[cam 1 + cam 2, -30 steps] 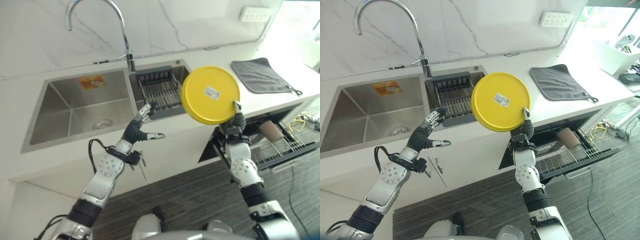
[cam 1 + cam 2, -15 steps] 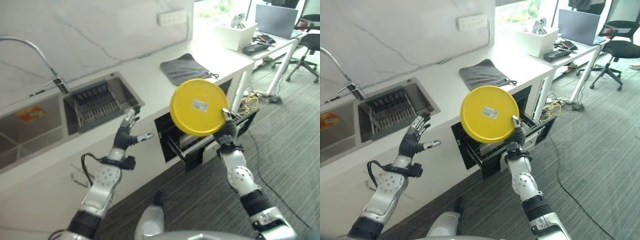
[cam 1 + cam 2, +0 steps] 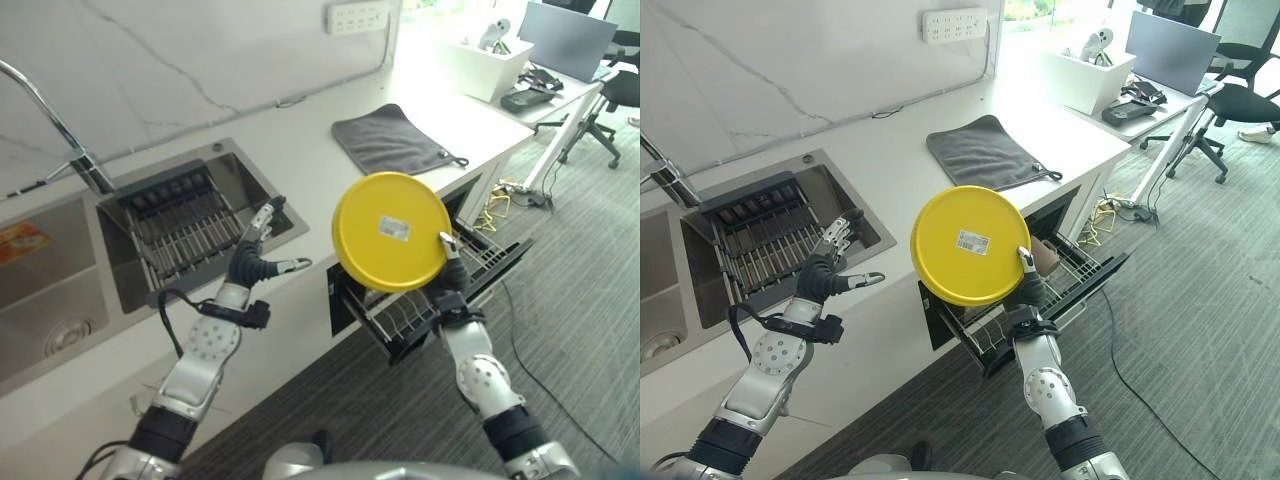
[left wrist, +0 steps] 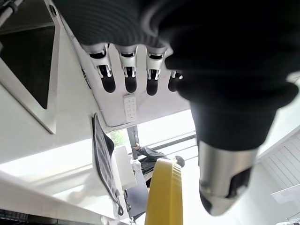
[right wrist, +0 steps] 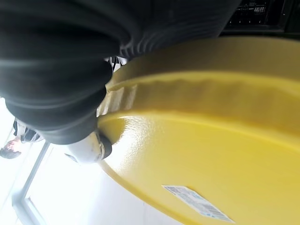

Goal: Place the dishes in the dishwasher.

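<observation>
A round yellow plate [image 3: 391, 231] with a white sticker on its underside stands upright in the air. My right hand [image 3: 449, 275] is shut on its lower right rim, thumb [image 5: 89, 145] pressed on the plate [image 5: 201, 154]. Behind and below it the dishwasher's wire rack [image 3: 480, 265] is pulled out of the counter front, with a brownish cup [image 3: 1045, 255] in it. My left hand [image 3: 255, 258] hangs open above the counter edge, left of the plate, fingers [image 4: 129, 77] straight and spread; the plate's edge [image 4: 164, 192] shows past them.
A steel sink [image 3: 60, 300] with a dark drying rack [image 3: 180, 225] and a tap [image 3: 55, 125] lies to the left. A grey cloth [image 3: 390, 140] rests on the white counter [image 3: 290, 160]. Desks, one with a white bin [image 3: 485, 65] on it, and office chairs stand at far right on grey floor.
The view has shifted a little, with the sink and counter still in sight. The plate stays held upright in my right hand in front of the pulled-out rack; my left hand remains open.
</observation>
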